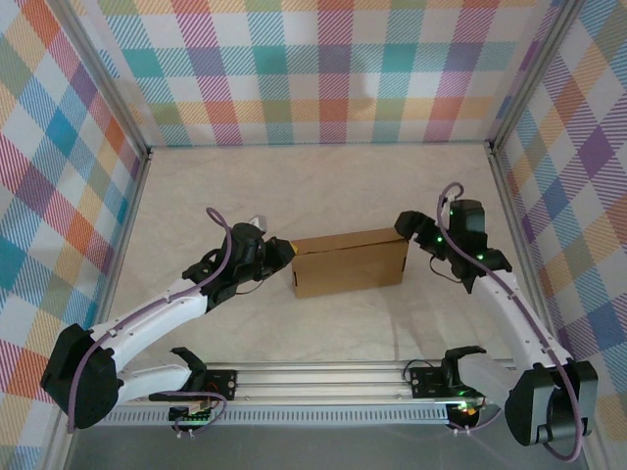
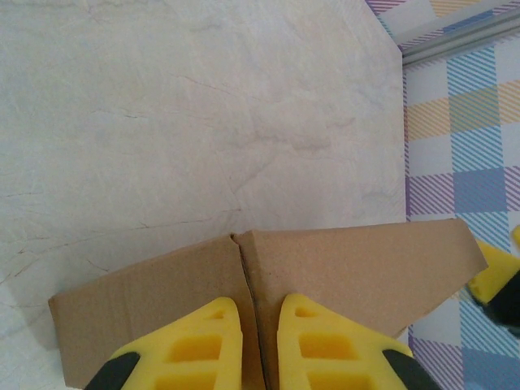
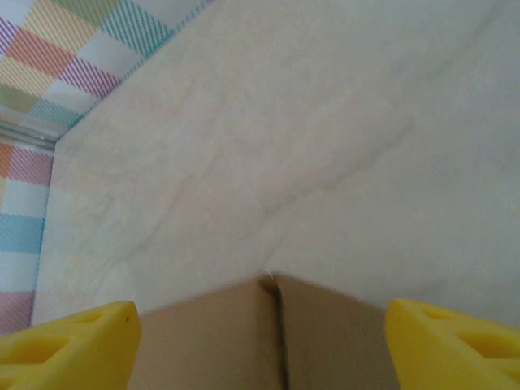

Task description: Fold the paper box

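Brown box mid-counter, a hand at each end.
The box lies on the pale counter, long side across the top view, lid panel down and the shape closed. The left hand is at the box's left end. In its wrist view the yellow fingers stand narrow, almost together, pinching a cardboard edge where two panels meet at a corner. The right hand is at the far right corner of the box. In its wrist view the fingers stand wide, one on each side of that corner, and whether they touch the cardboard I cannot tell.
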